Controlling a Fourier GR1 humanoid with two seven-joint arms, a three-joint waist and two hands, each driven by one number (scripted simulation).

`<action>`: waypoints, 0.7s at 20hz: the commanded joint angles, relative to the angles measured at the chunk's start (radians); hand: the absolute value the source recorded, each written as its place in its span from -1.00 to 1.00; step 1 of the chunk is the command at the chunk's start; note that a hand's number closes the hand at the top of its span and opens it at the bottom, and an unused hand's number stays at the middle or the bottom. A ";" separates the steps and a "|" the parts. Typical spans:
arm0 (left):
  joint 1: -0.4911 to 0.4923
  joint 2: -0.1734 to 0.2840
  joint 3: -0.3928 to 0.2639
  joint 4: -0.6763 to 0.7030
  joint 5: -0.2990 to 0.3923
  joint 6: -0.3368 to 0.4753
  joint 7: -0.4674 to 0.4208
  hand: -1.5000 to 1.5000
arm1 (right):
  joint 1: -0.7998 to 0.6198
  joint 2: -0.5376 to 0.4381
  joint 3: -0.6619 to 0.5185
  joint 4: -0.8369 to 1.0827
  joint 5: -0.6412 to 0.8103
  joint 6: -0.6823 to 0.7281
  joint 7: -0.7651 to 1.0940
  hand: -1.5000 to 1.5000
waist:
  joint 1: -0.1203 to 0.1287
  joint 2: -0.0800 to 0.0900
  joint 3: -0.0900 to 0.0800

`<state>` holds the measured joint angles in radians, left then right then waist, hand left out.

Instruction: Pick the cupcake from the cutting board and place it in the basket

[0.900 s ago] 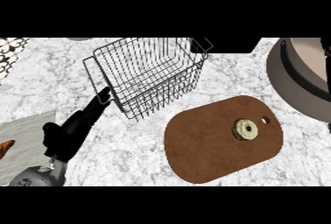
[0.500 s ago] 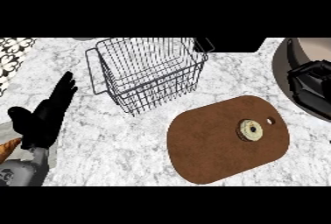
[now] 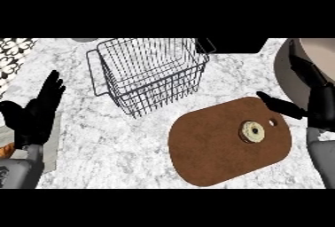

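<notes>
Both hands empty: right hand [image 3: 318, 104] now in at 3 o'clock, fingers [image 3: 281, 104] spread beside pale round cupcake [image 3: 252, 131] on brown oval cutting board [image 3: 209, 155]; left hand [image 3: 34, 114] open, withdrawn from wire basket [image 3: 149, 73].

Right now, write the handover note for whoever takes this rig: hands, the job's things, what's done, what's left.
Left hand: open, fingers up, resting at the view's left edge, holding nothing.
Right hand: open, at the right edge beside the cutting board, not touching the cupcake.
Cupcake sits on the board, toward its right end. Wire basket stands behind the board, nothing in it.
Done: nothing picked.
Left: grasp cupcake, carry it to the basket, release.
</notes>
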<state>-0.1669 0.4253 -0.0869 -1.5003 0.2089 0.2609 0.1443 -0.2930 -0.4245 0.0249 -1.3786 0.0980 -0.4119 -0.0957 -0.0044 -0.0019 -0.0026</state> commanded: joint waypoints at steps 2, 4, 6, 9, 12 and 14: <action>0.003 -0.006 0.011 0.018 -0.011 0.006 -0.006 0.00 | 0.006 -0.143 0.037 -0.148 0.140 -0.004 0.369 -1.00 | -0.020 -0.009 -0.002; 0.000 -0.003 0.026 0.036 -0.003 0.003 -0.011 0.00 | 0.025 -0.237 0.083 -0.151 0.151 0.146 0.451 -1.00 | -0.028 -0.009 -0.004; -0.015 -0.015 0.010 0.034 -0.019 0.019 -0.008 0.00 | 0.015 -0.327 0.123 -0.146 0.130 0.311 0.513 -1.00 | -0.028 -0.008 -0.006; 0.023 -0.003 0.024 0.012 -0.009 0.009 -0.013 0.00 | 0.047 -0.411 0.155 -0.210 0.048 0.508 0.622 -1.00 | -0.021 -0.013 -0.005; 0.006 -0.006 0.035 0.042 -0.006 -0.001 -0.031 0.00 | 0.018 -0.487 0.117 -0.333 -0.095 0.676 0.751 -1.00 | -0.032 -0.011 -0.003; 0.024 -0.008 0.025 0.002 -0.015 -0.001 -0.017 0.00 | 0.016 -0.471 0.118 -0.393 -0.150 0.709 0.851 -1.00 | -0.010 -0.007 0.000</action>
<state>-0.1608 0.4239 -0.0603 -1.4802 0.2019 0.2589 0.1343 -0.2704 -0.8477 0.1449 -1.6542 0.0541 0.1574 0.5864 -0.0238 -0.0103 -0.0048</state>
